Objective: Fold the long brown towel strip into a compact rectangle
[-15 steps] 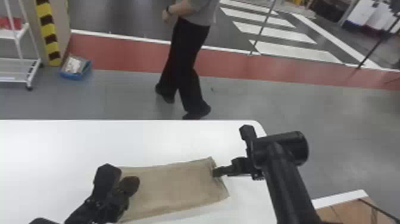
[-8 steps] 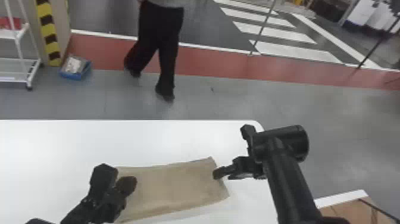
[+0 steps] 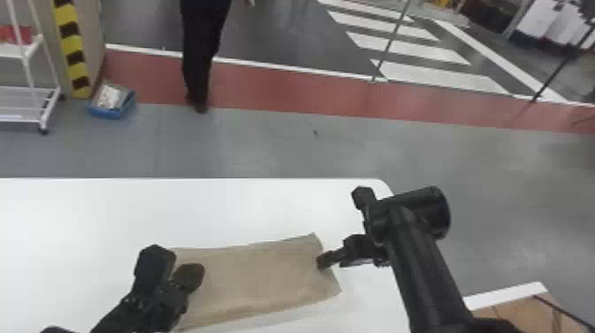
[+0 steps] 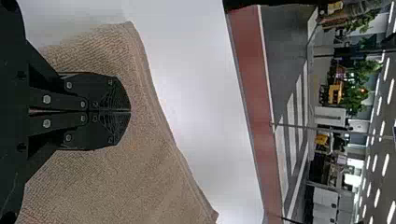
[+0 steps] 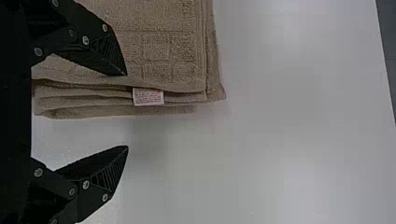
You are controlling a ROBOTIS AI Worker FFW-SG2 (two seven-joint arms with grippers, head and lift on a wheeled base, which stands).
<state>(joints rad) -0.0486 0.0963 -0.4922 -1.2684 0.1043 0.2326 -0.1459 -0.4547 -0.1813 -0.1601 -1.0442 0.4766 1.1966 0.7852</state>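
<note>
Left gripper (image 3: 191, 275) leans over brown towel (image 3: 261, 274), jaws together | Right gripper (image 3: 344, 228) straddles towel's edge, jaws apart | Towel's left end partly hidden

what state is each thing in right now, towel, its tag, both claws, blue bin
towel: folded in layers, lying flat on the table
tag: sticking out between the towel's layers
left claw: closed, over the towel
right claw: open, at the towel's edge
blue bin: on the floor, with things in it

The white label (image 5: 148, 96) on the towel (image 5: 163, 42) seems unreadable.
</note>
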